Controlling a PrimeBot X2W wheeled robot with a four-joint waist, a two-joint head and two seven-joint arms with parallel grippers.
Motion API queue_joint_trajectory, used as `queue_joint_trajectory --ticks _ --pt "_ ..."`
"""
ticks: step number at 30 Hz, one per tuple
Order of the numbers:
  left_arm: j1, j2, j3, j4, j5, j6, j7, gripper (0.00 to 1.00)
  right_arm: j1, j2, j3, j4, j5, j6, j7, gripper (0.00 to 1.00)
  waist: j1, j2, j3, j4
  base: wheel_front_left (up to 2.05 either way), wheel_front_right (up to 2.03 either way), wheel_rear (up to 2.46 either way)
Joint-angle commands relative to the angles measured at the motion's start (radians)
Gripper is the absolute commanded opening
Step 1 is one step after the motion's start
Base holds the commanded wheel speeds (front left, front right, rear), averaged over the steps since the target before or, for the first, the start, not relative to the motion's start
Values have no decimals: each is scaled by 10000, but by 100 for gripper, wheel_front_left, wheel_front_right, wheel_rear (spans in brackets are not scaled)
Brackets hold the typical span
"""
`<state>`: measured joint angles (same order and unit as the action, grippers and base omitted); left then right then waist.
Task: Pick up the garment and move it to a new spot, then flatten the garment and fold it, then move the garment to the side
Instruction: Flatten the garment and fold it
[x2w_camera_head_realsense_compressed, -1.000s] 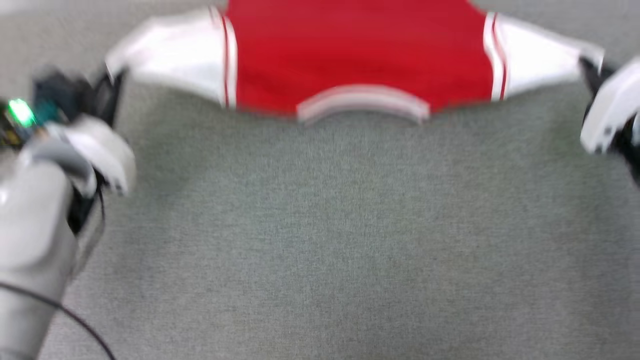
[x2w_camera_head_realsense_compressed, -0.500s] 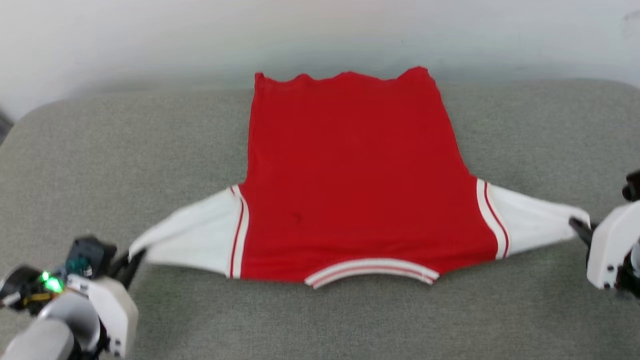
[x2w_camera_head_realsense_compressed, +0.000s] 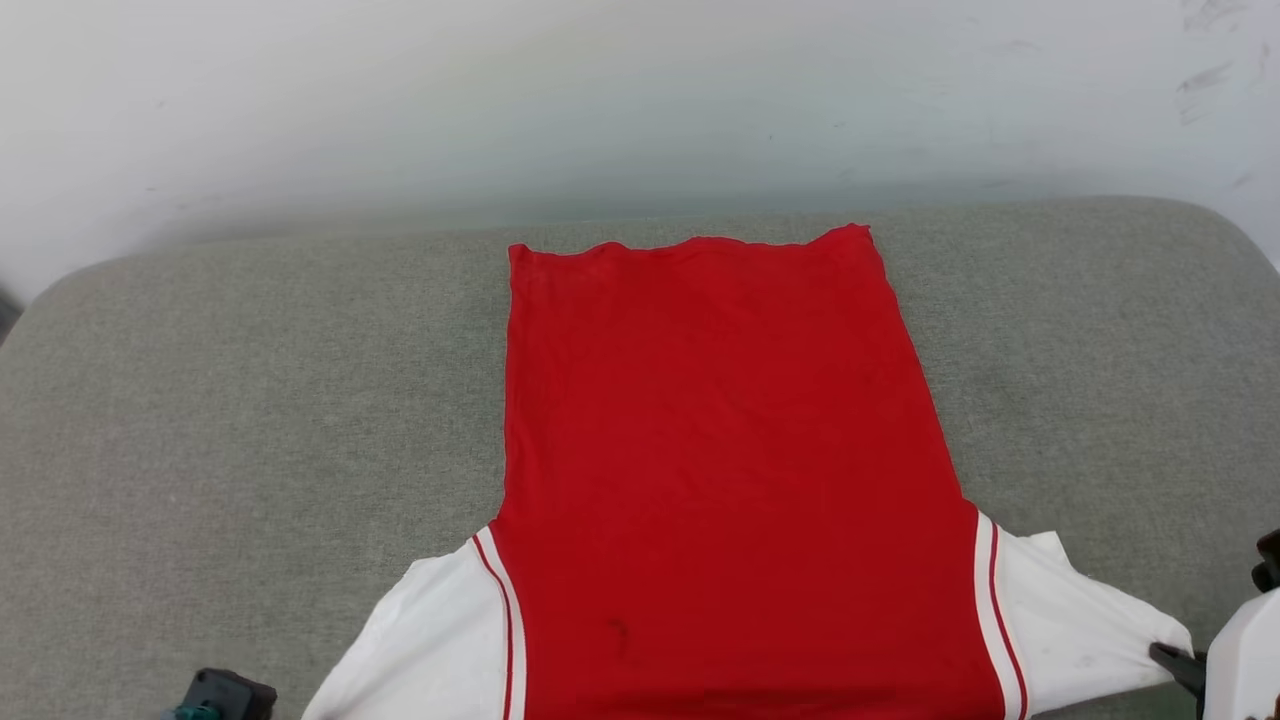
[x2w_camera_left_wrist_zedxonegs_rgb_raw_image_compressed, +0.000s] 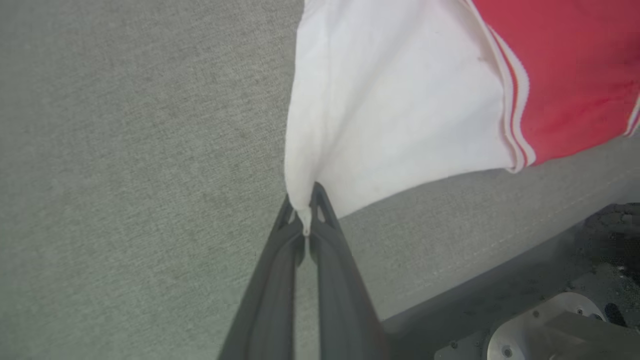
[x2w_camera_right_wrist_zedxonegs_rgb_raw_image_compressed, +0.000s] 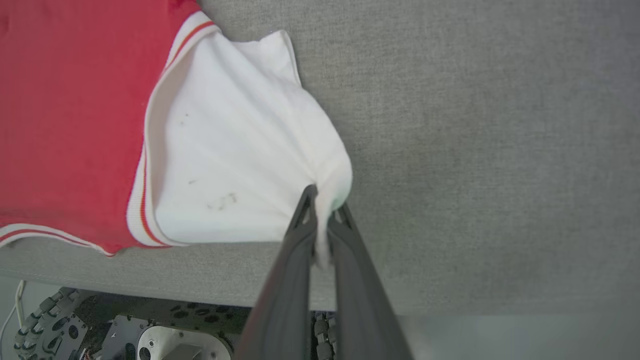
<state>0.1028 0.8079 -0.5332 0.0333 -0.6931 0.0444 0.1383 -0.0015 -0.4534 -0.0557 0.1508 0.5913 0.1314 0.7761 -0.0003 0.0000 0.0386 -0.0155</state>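
The left gripper (x2w_camera_left_wrist_zedxonegs_rgb_raw_image_compressed: 305, 212) has its two dark fingers pressed together, pinching the tip of one white sleeve of the garment (x2w_camera_left_wrist_zedxonegs_rgb_raw_image_compressed: 425, 90) between them. The right gripper (x2w_camera_right_wrist_zedxonegs_rgb_raw_image_compressed: 324, 212) is clamped the same way on the tip of the other sleeve, its fingers nearly parallel. In the head view the right arm's pale wrist housing (x2w_camera_head_realsense_compressed: 1245, 665) sits in the lower right corner, with one dark finger pointing toward the robot's left.

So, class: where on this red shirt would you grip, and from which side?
The white sleeve tips, from the outer sides: the shirt lies flat, sleeves spread, so pulling there should keep it taut. The left gripper and right gripper pinch them.
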Motion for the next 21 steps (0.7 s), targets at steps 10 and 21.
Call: queue_joint_trajectory --ticks 10,21 --pt "288 -287 90 -1025 -602 187 174 0 286 332 -334 -757 -192 -11 133 84 3 0 31 81 0 0 0" --pt "195 80 54 -3222 -494 505 768 0 -1037 284 -470 -2277 -574 -9 394 100 3 0 933 810 0 0 0"
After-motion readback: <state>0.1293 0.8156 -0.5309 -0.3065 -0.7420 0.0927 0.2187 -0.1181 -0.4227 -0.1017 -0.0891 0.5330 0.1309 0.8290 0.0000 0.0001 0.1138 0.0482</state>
